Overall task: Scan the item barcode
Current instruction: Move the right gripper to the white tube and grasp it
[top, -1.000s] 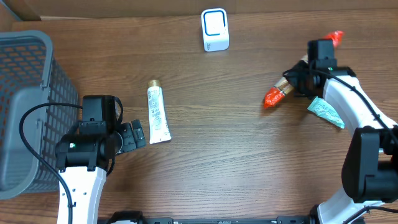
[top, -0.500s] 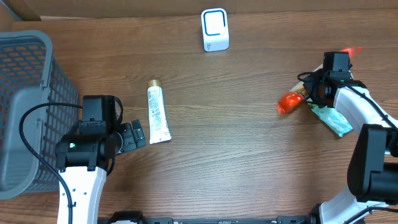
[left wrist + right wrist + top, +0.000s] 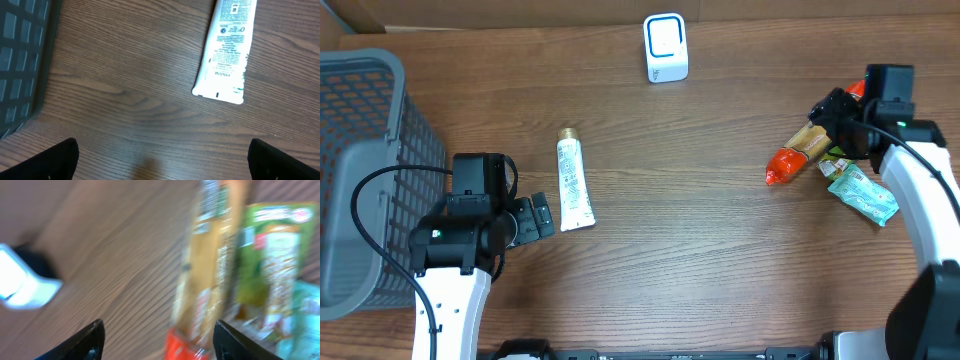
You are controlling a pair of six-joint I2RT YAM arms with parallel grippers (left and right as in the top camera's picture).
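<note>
Brown wood-grain counter (image 3: 700, 250), grey basket (image 3: 360, 150) far left of scanner (image 3: 666, 47). Tan packet (image 3: 798, 155), orange tip, lay on counter right of scanner. Right end effector (image 3: 159, 339) stood open astride packet; left end effector (image 3: 162, 160) open, empty.

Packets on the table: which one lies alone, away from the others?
The white tube, alone left of centre near the left gripper. The orange-tipped packet and the green packets lie bunched together at the right edge.
</note>
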